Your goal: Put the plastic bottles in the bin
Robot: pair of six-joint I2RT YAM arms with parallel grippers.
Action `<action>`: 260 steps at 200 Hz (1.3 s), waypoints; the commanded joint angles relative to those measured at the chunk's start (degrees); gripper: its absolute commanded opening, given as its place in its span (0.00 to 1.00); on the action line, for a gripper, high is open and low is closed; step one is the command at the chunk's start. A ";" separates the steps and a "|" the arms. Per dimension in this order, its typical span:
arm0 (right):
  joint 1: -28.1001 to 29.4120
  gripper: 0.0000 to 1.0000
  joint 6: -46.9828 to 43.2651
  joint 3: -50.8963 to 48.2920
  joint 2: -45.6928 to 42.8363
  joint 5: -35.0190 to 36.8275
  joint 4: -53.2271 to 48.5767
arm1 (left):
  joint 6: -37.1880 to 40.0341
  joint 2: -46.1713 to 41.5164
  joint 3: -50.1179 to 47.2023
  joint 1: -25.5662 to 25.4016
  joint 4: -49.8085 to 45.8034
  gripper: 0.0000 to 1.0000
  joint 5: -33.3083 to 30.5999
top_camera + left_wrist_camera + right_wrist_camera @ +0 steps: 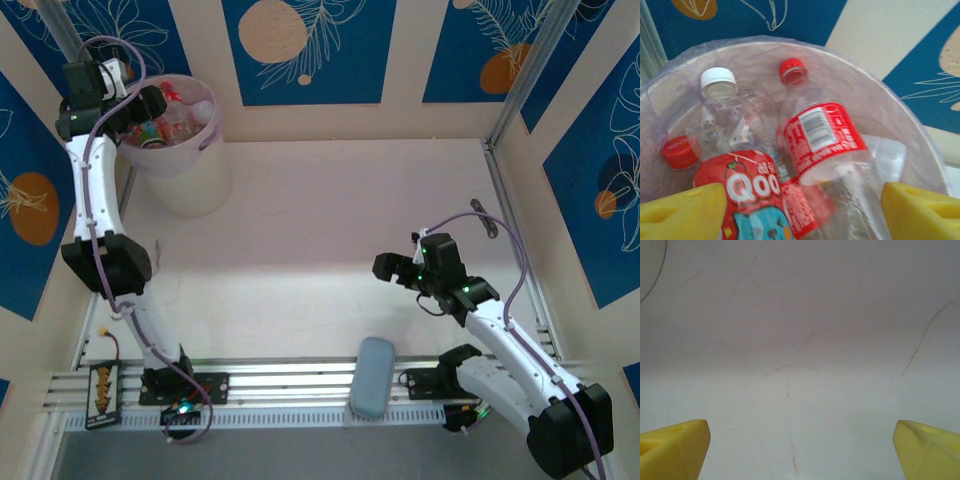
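Soft, even overhead light leaves only faint, diffuse shadows on the pale pinkish table (330, 220), while both wrist views look slightly hazy, their yellow wedge-shaped fingers (680, 212) blurred in the lower corners.

bin (902, 125): round, translucent pale, upright, directly ahead of left gripper (800, 210) fingers (682, 212) | plastic bottles (805, 212): clear, heaped inside | Qoo bottle (735, 165): white cap, by finger at view left | red-label bottle (822, 140): red cap, between fingers, neck pointing away
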 commanded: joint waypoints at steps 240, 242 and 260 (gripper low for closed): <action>-11.65 0.99 -27.21 -7.23 14.82 19.72 31.51 | 13.96 -39.67 -102.06 -24.29 64.37 1.00 -32.52; -11.69 0.99 -27.26 -7.49 15.17 19.59 31.99 | 14.03 -39.18 -102.07 -24.31 64.80 1.00 -32.68; -11.79 0.99 -27.96 -8.22 17.29 20.01 35.08 | 14.36 -34.32 -102.58 -23.90 70.40 1.00 -33.94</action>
